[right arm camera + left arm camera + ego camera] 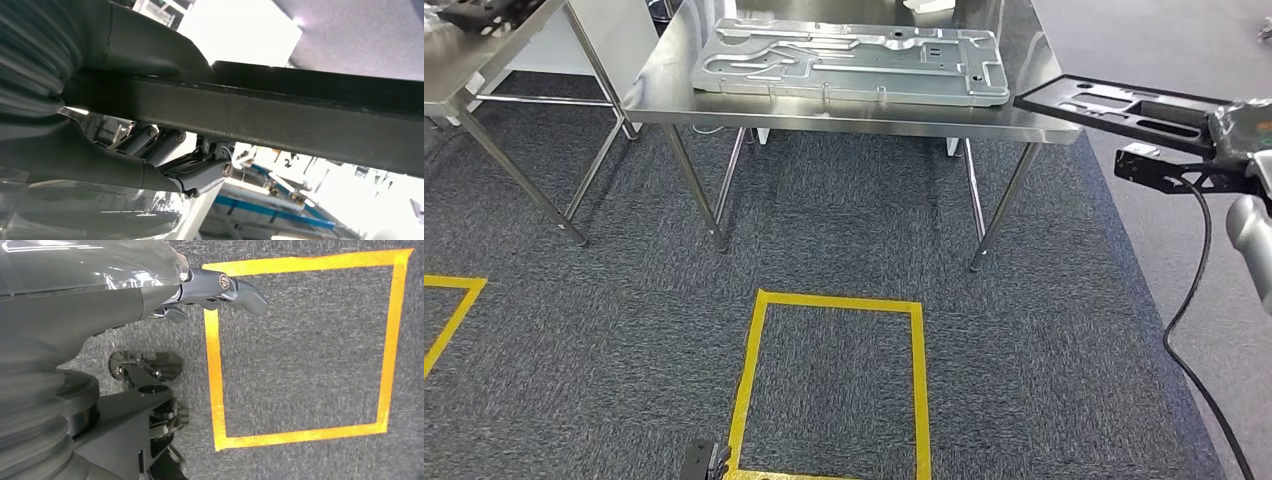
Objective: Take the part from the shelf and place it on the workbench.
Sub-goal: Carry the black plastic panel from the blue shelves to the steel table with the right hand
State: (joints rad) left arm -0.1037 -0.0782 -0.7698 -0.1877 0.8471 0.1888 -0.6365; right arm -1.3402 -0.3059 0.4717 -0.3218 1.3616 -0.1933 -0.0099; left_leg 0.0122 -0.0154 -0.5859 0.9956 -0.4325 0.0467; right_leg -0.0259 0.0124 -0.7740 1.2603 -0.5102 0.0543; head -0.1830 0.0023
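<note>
The right hand (1239, 125) is gripping a black part (1124, 108) at the right edge of the head view, holding it roughly level in the air just beside the near right corner of the steel workbench (844, 112), not resting on it. In the right wrist view its fingers (165, 145) are clamping under the part's dark bar. A large silver stamped panel (854, 62) is lying flat on the workbench. The left hand (210, 290) is hanging over grey carpet by a yellow tape square (300, 350), fingers curled and holding nothing.
</note>
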